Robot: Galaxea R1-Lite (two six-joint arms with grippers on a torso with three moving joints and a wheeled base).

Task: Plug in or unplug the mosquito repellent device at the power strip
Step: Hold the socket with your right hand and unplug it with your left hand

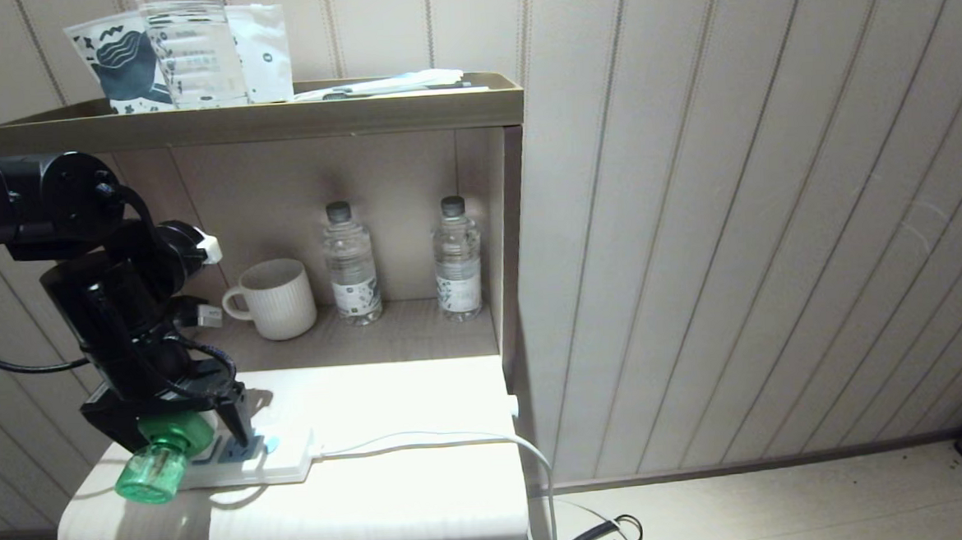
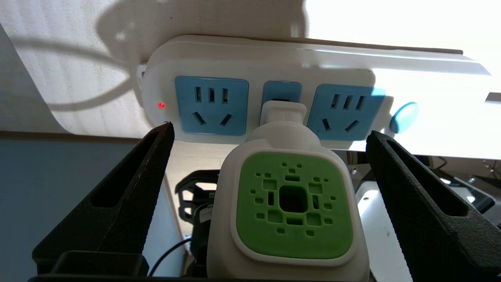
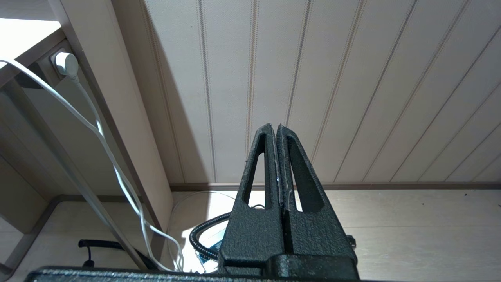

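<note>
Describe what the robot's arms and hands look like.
The left arm is black with rounded joint housings, loose black cables and small white connectors. The left hand and the right hand have matte black, textured, wedge-shaped fingers with slot cutouts.

No legible text anywhere I look: labels on the water bottles (image 1: 353,289) and printed packets (image 1: 128,62) are too small to read.

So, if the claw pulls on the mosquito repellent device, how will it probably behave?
The mosquito repellent device sits plugged into the power strip, so it will probably resist at first. The light-looking strip may lift or slide with it. Its smooth white shell could slip between the left claw fingers, which stand open on either side. The green bottle overhangs the table edge, so it may tip downward.
</note>
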